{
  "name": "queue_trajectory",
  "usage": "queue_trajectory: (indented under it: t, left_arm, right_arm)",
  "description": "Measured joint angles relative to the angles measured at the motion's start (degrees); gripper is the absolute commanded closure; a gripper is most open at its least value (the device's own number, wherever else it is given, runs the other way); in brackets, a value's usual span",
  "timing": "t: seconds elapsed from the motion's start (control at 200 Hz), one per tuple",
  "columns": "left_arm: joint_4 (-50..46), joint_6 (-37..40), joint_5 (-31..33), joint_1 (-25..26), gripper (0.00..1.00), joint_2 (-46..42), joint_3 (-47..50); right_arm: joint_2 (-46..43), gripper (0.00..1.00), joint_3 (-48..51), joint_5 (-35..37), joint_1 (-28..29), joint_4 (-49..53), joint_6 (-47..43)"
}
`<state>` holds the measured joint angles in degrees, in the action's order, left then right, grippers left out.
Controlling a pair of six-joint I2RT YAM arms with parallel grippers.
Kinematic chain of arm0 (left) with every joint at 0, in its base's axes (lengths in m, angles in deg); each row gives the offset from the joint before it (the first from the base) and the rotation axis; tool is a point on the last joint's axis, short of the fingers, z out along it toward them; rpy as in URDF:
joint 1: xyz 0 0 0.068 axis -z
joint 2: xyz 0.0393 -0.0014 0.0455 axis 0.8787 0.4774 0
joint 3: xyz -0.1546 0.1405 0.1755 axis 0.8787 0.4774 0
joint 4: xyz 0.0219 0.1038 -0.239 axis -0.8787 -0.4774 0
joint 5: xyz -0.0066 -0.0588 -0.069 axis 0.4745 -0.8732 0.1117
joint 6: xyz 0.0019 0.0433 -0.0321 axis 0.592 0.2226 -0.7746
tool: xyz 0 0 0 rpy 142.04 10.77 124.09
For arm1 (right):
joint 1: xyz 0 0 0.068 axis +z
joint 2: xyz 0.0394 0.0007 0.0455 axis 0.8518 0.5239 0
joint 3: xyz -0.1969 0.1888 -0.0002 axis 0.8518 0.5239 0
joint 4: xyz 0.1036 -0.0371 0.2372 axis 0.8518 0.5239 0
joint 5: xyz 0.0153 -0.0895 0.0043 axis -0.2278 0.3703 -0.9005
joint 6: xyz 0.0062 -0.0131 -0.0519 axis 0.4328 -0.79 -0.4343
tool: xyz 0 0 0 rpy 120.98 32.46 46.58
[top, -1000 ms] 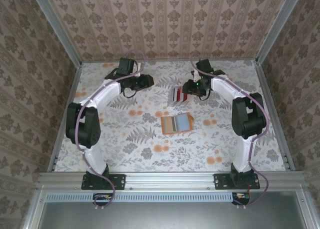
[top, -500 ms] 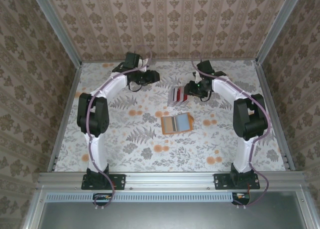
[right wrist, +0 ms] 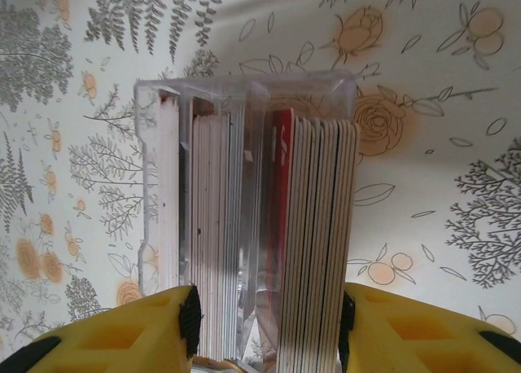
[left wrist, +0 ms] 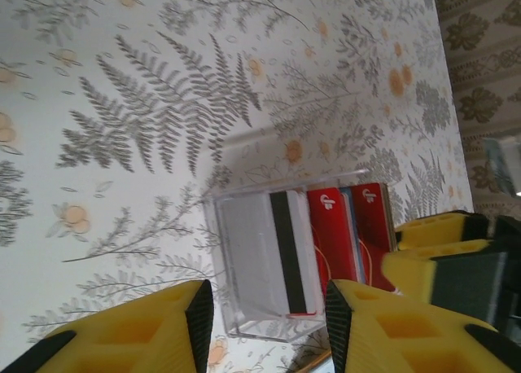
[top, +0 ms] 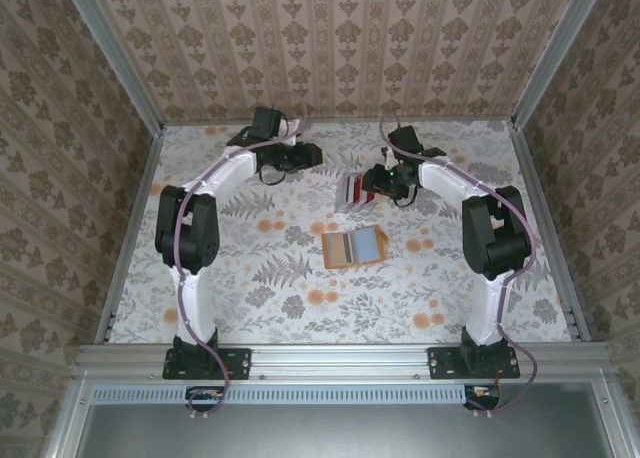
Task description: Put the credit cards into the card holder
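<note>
The card holder lies open and flat mid-table, orange with a grey-blue inside. Behind it the credit cards stand on edge in a clear rack. In the right wrist view they form three stacks. My right gripper is open above them, one finger on each side of the stacks. The left wrist view shows a white card with a black stripe and red cards. My left gripper is open, short of the rack, with nothing between its fingers.
A floral cloth covers the table. Patterned walls and metal rails close it in on three sides. The right gripper's yellow fingers sit just past the red cards in the left wrist view.
My left arm has swung right, bringing its gripper closer to the rack. My right gripper has barely moved over the cards. The card holder has not moved.
</note>
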<state>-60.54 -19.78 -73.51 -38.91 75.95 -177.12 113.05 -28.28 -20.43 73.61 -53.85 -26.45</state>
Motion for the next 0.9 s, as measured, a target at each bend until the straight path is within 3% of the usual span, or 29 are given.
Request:
queue_trajectory:
  t: [0.22,0.9]
  left_arm:
    - [-1.2,0.7,0.0,3.6,0.56,2.2,-1.4]
    - [-4.0,2.5,0.0,7.4,0.59,9.0,-3.5]
  right_arm:
    - [1.0,0.51,-0.2,-0.6,0.4,0.1,0.3]
    - [1.5,0.51,-4.3,-0.6,2.1,0.9,0.1]
